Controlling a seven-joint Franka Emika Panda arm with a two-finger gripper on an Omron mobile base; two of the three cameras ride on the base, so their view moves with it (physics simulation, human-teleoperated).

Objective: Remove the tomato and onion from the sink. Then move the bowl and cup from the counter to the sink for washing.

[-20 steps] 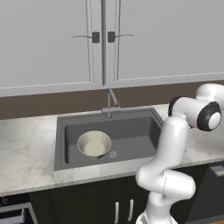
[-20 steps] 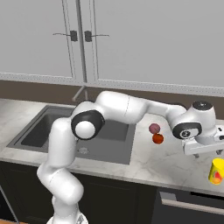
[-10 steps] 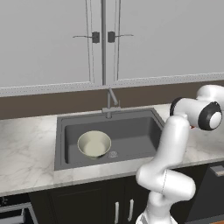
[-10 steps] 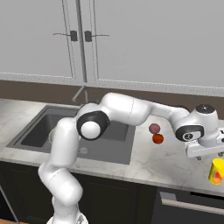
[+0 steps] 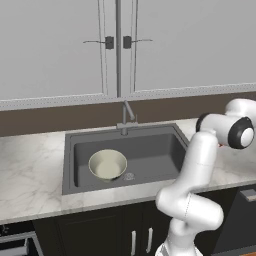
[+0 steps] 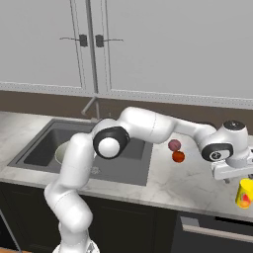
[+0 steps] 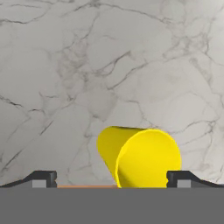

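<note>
The tomato [image 6: 178, 156] and onion [image 6: 174, 145] are sitting out on the counter [image 6: 163, 185], just right of the sink [image 6: 133, 170], touching or nearly touching each other, so the first half of the task looks done. The bowl [image 5: 107, 164] is already resting inside the sink, near its drain and well left of the faucet [image 5: 126, 119]. That is leaving only the cup [image 6: 244, 192], which is standing far right of the sink, near the counter's front edge.

The gripper [image 7: 111, 178] is hanging just over the cup with its jaws spread wide, holding nothing; in the hand view the cup [image 7: 142, 157] is lying mostly between the two tips, slightly toward one side.

Judging the way back: the tomato and onion are lying between cup and sink, so a low carry could be knocking them.
</note>
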